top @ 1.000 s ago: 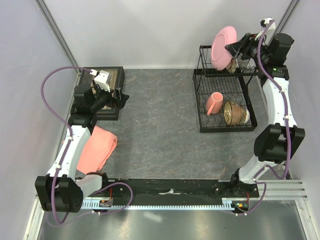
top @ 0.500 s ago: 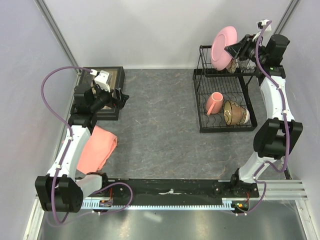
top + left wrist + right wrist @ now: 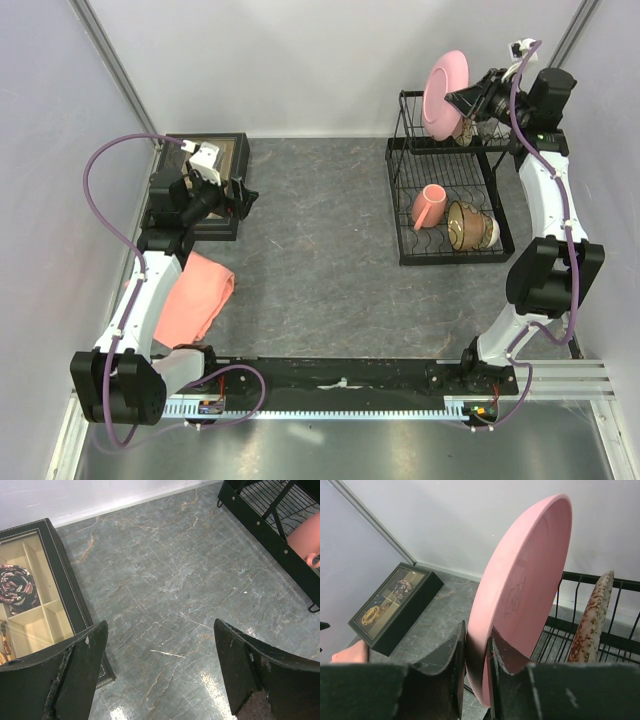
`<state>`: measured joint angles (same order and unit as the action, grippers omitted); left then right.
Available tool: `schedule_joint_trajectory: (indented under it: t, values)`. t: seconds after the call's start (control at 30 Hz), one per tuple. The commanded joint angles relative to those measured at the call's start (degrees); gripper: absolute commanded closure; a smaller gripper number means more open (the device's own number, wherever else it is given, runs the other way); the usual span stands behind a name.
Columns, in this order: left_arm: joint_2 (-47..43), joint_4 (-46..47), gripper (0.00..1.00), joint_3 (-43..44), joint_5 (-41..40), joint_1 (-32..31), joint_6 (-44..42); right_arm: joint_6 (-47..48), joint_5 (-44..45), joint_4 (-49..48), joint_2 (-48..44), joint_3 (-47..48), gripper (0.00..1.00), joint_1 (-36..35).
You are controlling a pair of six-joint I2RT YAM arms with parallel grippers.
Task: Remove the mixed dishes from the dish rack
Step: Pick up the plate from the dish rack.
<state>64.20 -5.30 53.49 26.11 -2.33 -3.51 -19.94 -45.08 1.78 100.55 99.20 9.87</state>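
Pulling the first dish, by the look of it: gripping the large pink plate by its lower rim with the right tool, clenched on that rim with one finger on each face, as shown in the right wrist view. Holding the plate almost on edge, tilted, over the upper tier of the dish rack at two o'clock on the surface; cannot tell whether free of the slots or touching wire. Leaving the smaller speckled plate upright in its slot at three o'clock of the pink one, near it but seemingly apart. Leaving also the salmon-pink mug and the amber-brown bowl side by side on the lower tier. Hovering with the left tool, released, spread wide and holding nothing, at nine o'clock over bare surface, just beside the dark tray, with the folded cloth lying toward eight o'clock. Judging the task barely begun: one dish of four in hand, none set down. Calling next, most likely, for a straight lift until clear of the wires, then a swing toward six o'clock over open surface, a turn of the wrist to lay the plate flat, and only then a release. Needing care not to clip the speckled plate in passing, nor to let a smooth rim slide in so narrow a pinch.
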Motion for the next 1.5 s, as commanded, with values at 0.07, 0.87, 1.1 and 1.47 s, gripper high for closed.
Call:
schedule_joint_trajectory:
  t: [0.07, 0.87, 1.1, 1.47]
  values:
    - [-0.4, 3.0, 0.07, -0.5, 1.2, 0.2, -1.9, 0.9, 0.7, -2.7, 0.2, 4.5, 1.0, 0.8]
    - [-2.1, 2.9, 0.07, 0.3, 2.2, 0.2, -2.0, -8.3, -7.4, -4.6, -1.1, 11.3, 1.0, 0.6]
    - [-0.1, -5.0, 0.05, 8.7, 2.2, 0.0, 0.3, -3.8, -8.8, -2.9, -9.5, 8.0, 1.0, -3.4]
    - [3.4, -18.2, 0.05, 23.1, 9.1, -1.1, -0.4, 30.3, 17.9, 27.0, -19.5, 2.6, 1.0, -25.1]
